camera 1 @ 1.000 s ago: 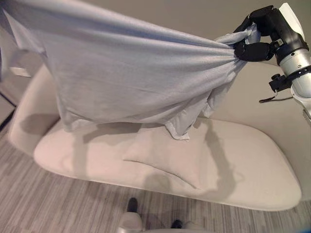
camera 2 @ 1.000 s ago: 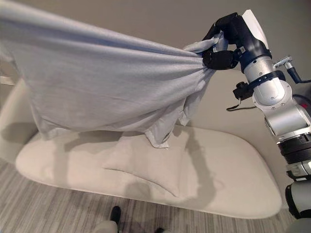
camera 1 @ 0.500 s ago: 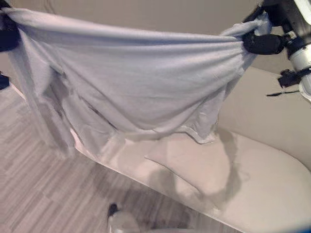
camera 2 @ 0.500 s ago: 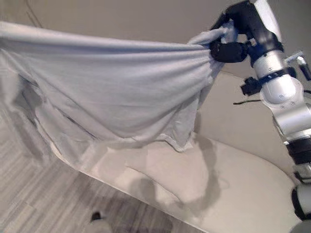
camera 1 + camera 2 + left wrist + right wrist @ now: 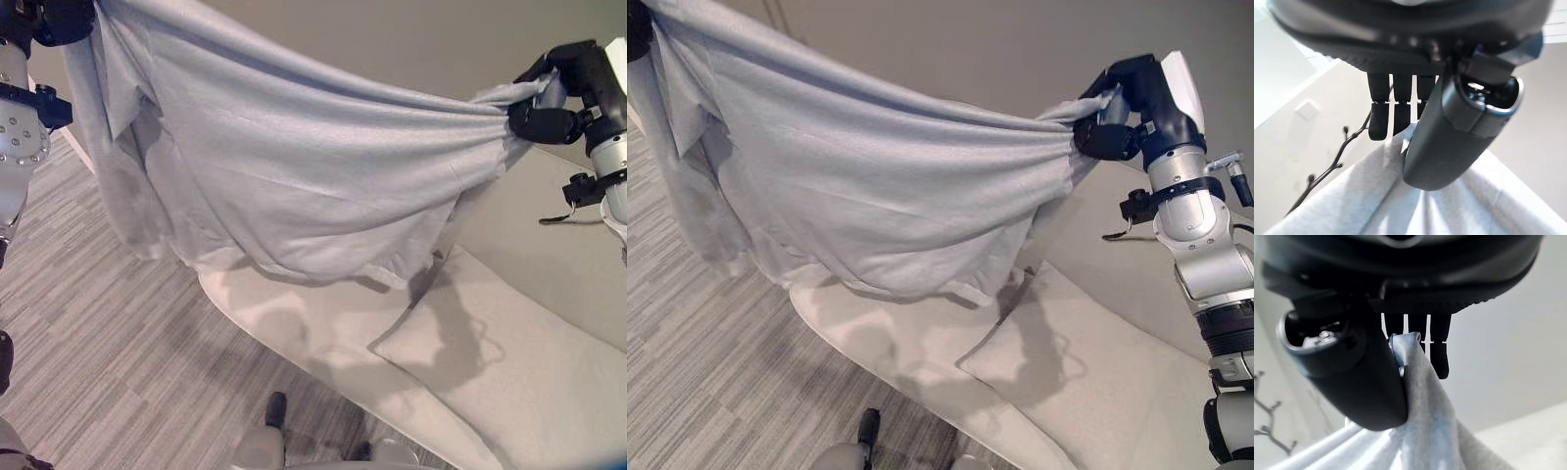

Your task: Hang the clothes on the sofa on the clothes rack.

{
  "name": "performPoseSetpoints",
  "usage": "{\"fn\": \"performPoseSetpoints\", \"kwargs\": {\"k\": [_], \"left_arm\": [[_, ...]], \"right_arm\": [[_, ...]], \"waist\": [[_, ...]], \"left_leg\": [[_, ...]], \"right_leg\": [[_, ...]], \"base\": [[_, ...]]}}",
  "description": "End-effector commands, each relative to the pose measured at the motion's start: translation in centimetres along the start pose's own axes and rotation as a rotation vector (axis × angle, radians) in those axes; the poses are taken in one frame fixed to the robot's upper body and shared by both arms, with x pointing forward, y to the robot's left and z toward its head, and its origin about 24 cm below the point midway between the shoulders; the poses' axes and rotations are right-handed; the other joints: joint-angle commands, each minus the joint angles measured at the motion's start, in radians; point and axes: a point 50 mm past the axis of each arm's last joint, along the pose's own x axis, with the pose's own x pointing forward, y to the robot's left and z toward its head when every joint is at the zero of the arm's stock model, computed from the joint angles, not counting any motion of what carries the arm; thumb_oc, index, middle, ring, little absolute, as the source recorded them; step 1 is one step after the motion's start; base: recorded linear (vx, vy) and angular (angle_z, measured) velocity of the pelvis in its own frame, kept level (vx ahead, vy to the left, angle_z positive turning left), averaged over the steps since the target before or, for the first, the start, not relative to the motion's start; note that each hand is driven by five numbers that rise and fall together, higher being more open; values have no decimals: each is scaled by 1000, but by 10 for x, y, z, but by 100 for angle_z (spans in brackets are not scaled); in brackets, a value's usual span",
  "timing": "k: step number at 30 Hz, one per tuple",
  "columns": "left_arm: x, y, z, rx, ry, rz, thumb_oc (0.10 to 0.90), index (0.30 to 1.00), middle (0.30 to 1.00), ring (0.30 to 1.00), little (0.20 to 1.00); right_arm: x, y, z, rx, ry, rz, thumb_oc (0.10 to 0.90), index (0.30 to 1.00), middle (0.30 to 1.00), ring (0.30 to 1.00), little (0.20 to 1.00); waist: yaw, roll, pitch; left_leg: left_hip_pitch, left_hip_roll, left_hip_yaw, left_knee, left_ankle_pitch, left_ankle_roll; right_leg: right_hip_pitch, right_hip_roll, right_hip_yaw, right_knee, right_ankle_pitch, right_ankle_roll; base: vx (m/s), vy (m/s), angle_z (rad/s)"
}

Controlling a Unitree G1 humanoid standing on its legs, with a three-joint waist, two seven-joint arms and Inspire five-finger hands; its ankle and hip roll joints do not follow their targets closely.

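Above the pale sofa (image 5: 549, 343) and striped floor (image 5: 88, 323), left hand (image 5: 1440, 132) and right hand (image 5: 1117, 117) each pinch the stretched grey garment (image 5: 294, 176).

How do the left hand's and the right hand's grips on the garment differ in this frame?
The left hand holds the light grey garment higher, at the head view's top left corner; the right hand sits lower, at the far right over the sofa. Cloth hangs long below the left hand, over the floor, while at the right hand it gathers into a tight bunch. Both hands are shut on the garment, thumb against fingers, stretching it between them.
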Motion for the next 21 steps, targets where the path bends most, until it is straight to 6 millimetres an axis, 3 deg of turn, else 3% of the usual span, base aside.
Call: {"fn": "performPoseSetpoints", "kwargs": {"k": [1, 3, 6, 7, 10, 11, 12, 14, 15, 16, 17, 18, 19, 20, 21], "left_arm": [[16, 60, 16, -52, -68, 271, 400, 300, 300, 300, 300], [12, 56, 12, -53, -57, 260, 400, 300, 300, 300, 300], [11, 46, 13, -81, -60, 232, 400, 300, 300, 300, 300], [12, 37, 23, -115, -94, 209, 400, 300, 300, 300, 300], [14, 38, 29, -111, -117, 218, 400, 300, 300, 300, 300], [14, 38, 29, -111, -119, 218, 400, 300, 300, 300, 300], [14, 37, 30, -122, -118, 219, 400, 300, 300, 300, 300], [17, 36, 30, -131, -114, 214, 400, 300, 300, 300, 300], [21, 36, 35, -149, -123, 216, 400, 300, 300, 300, 300], [21, 31, 36, -152, -126, 207, 400, 300, 300, 300, 300], [21, 27, 42, -168, -143, 188, 400, 300, 300, 300, 300], [25, 24, 53, -184, -177, 179, 400, 300, 300, 300, 300], [25, 24, 57, -181, -192, 179, 400, 300, 300, 300, 300], [25, 27, 63, -158, -221, 175, 400, 300, 300, 300, 300], [25, 27, 63, -157, -222, 174, 400, 300, 300, 300, 300]], "right_arm": [[18, -73, 41, 21, -156, -317, 400, 300, 300, 300, 300], [21, -71, 44, 11, -161, -302, 400, 300, 300, 300, 300], [22, -74, 45, -5, -163, -300, 400, 300, 300, 300, 300], [19, -80, 44, -24, -154, -308, 400, 300, 300, 300, 300], [16, -79, 39, -34, -135, -310, 400, 300, 300, 300, 300], [16, -80, 38, -34, -134, -312, 400, 300, 300, 300, 300], [15, -81, 37, -33, -133, -322, 400, 300, 300, 300, 300], [6, -81, 27, -9, -106, -350, 400, 300, 300, 300, 300], [2, -84, 24, 3, -96, -368, 400, 300, 300, 300, 300], [-2, -84, 13, -4, -52, -380, 400, 300, 300, 300, 300], [-7, -84, 7, -28, -24, -376, 400, 300, 300, 300, 300], [-7, -81, 5, -43, -8, -367, 400, 300, 300, 300, 300], [-7, -78, 5, -51, -8, -365, 400, 300, 300, 300, 300], [-7, -77, 5, -28, -15, -378, 400, 300, 300, 300, 300], [-8, -77, 5, -28, -14, -379, 400, 300, 300, 300, 300]], "waist": [[31, -54, -88], [31, -44, -92], [24, -34, -81], [-4, -20, -72], [-8, -31, -85], [-9, -32, -85], [-15, -31, -87], [-47, 6, -111], [-52, 20, -117], [-56, 41, -136], [-59, 32, -139], [-56, 21, -134], [-52, 20, -130], [-61, 35, -123], [-61, 34, -124]], "left_leg": [[71, 4, -19, -29, -148, -65], [72, 0, -8, -28, -149, -59], [39, -1, 30, 37, -158, -64], [-8, 75, 175, 92, -164, -86], [-9, 233, 156, 72, -120, -123], [-13, 234, 153, 68, -113, -124], [-9, 305, 149, 64, -82, -135], [-19, 426, 116, 3, 41, -181], [-25, 425, 120, -14, 42, -189], [-13, 396, 159, -23, -41, -217], [-15, 355, 163, -7, -55, -208], [-13, 309, 174, 0, -77, -184], [5, 281, 200, -10, -92, -165], [21, 227, 234, -29, -104, -136], [20, 227, 234, -29, -104, -136]], "right_leg": [[191, 3, 12, -293, 126, 57], [206, 3, 28, -329, 146, 61], [232, -17, -1, -367, 152, 65], [243, -57, -54, -396, 169, 89], [244, -123, -52, -402, 174, 107], [240, -122, -54, -400, 176, 105], [243, -147, -59, -397, 168, 116], [275, -203, -71, -376, 150, 149], [293, -225, -81, -376, 157, 163], [330, -300, -101, -385, 201, 205], [338, -350, -99, -378, 278, 216], [326, -410, -107, -345, 405, 223], [305, -446, -132, -311, 444, 208], [274, -446, -158, -239, 440, 183], [268, -448, -155, -230, 435, 183]], "base": [[21, 118, 43], [34, 101, 9], [-41, 162, 2], [-50, 514, 31], [26, 394, 94], [65, 287, 31], [131, 448, -9], [331, 854, 32], [500, 1095, 27], [426, 924, 35], [401, 902, 14], [236, 610, 24], [270, 807, 13], [200, 591, -5], [358, 862, -10]]}}
